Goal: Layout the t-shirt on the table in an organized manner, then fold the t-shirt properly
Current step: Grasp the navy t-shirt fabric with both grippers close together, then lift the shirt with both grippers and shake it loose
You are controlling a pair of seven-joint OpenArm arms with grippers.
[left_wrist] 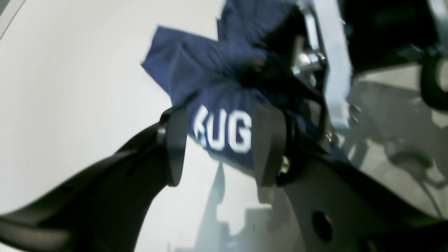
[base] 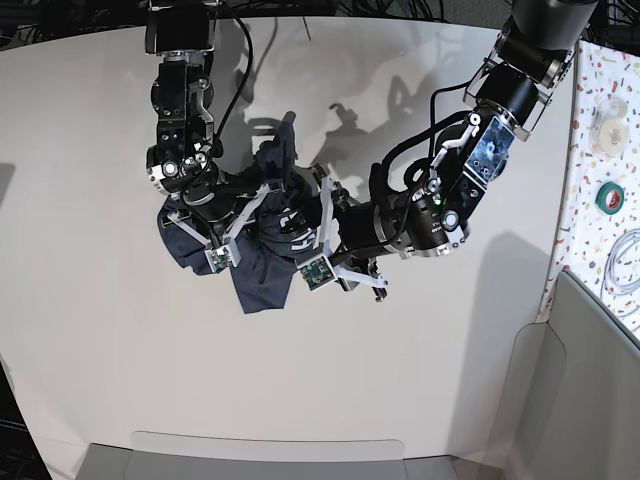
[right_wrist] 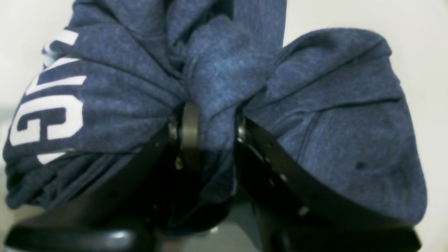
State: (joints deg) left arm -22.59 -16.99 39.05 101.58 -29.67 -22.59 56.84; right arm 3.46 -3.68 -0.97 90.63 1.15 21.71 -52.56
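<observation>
Near the middle of the tabletop, the t-shirt is sitting as a crumpled navy heap, nowhere near laid out, with both arms crowding over it

Right end effector is clamping a thick bunched fold of the t-shirt between narrow jaws, cloth bulging out on both sides of the pinch. Left end effector is standing part open, its two pads either side of the white lettering, nothing pinched; the printed cloth is showing in the gap beyond the pads, not gripped

Risks from here, as I judge them:
- right grip is taking several layers at once; lifting or pulling on that wad is likely dragging the whole heap instead of opening it, so the t-shirt stays balled
- left jaws are hovering at the print, mid-chest, not at a hem, sleeve or shoulder; closing there is giving a second mid-panel pinch, and spreading from two mid-panel points is twisting the cloth rather than flattening it
- both end effectors are working very close beside the heap; a blind close or a crossing move is risking arm contact or trapping cloth in a linkage
- left wrist view is motion-blurred, so exact pad-to-cloth contact is unclear; cannot tell if a pad is brushing the fabric
</observation>
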